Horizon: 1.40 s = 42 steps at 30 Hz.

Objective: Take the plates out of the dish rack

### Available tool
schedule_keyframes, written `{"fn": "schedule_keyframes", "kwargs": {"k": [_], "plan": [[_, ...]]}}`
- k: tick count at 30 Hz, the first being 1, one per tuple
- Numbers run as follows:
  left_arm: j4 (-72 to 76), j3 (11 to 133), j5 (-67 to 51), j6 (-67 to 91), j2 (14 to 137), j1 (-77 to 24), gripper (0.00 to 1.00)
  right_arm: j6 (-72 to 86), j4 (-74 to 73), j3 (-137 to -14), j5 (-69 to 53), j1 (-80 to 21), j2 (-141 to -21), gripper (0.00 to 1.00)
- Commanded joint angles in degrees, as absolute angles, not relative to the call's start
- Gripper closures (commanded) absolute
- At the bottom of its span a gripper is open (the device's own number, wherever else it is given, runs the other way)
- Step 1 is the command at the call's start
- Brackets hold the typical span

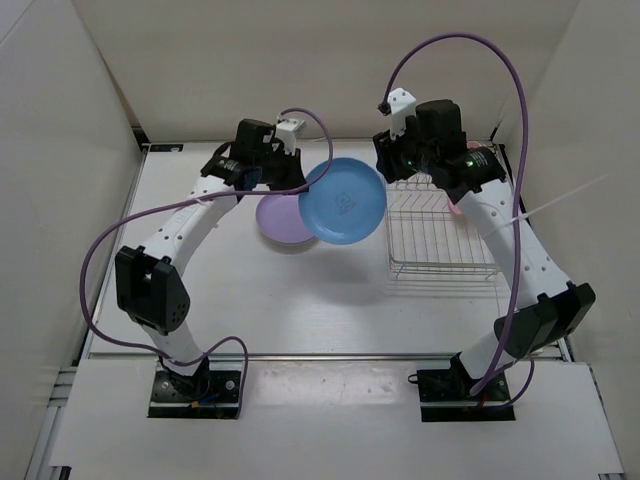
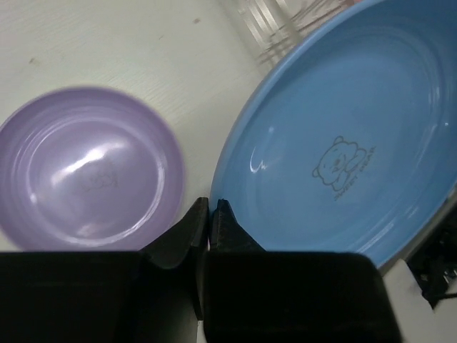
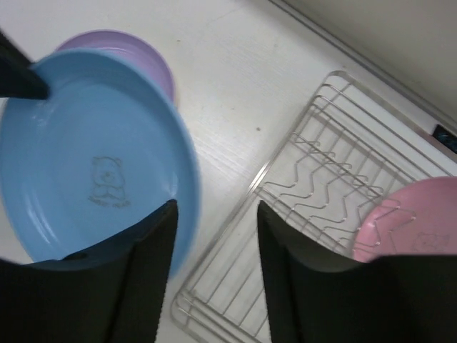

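Blue plate (image 2: 343, 107) rim pinched in left claw (image 2: 211, 207); right claw (image 3: 216, 209) half-open beside it.

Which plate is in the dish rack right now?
The pink plate, standing in the dish rack; the lilac plate lies on the table and the blue plate is pinched by the left gripper.

Grey bear outline (image 2: 345, 163) is printed mid round blue plastic plate (image 1: 343, 200). Fainter marks are seen on round lilac plastic plate (image 1: 278, 224) and round pink plastic plate (image 3: 410, 214). Rectangular wire rack (image 1: 440, 245): silver.
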<state>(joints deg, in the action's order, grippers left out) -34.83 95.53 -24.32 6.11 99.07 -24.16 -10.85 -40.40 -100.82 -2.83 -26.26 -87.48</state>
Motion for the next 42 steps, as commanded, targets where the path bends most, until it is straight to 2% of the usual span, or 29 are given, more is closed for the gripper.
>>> {"fn": "schedule_keyframes", "kwargs": {"k": [1,3,6,14,23,42], "plan": [[-32.4,91.0,-13.6,7.9,92.1,-23.0,0.89,-9.6,-36.9,-101.3,6.8,-26.3,-88.1,0.45],[-31.9,88.6,-8.4,9.6,90.8,-20.4,0.89,-8.7,-36.4,-101.9,15.7,-26.3,-89.5,0.42],[-31.9,88.1,-6.3,12.3,91.4,-15.1,0.89,-7.2,-35.7,-101.9,17.4,-25.6,-89.5,0.41],[-32.8,88.9,-16.1,14.8,99.8,-7.7,0.89,-7.2,-35.7,-101.3,17.1,-25.0,-88.3,0.41],[-33.8,94.0,-21.0,16.3,110.4,-6.7,0.89,-7.7,-35.7,-100.6,17.1,-25.0,-86.7,0.41],[-33.2,91.0,-20.5,15.8,114.6,-6.1,0.89,-7.2,-36.2,-100.6,15.6,-25.0,-85.0,0.41]]}}
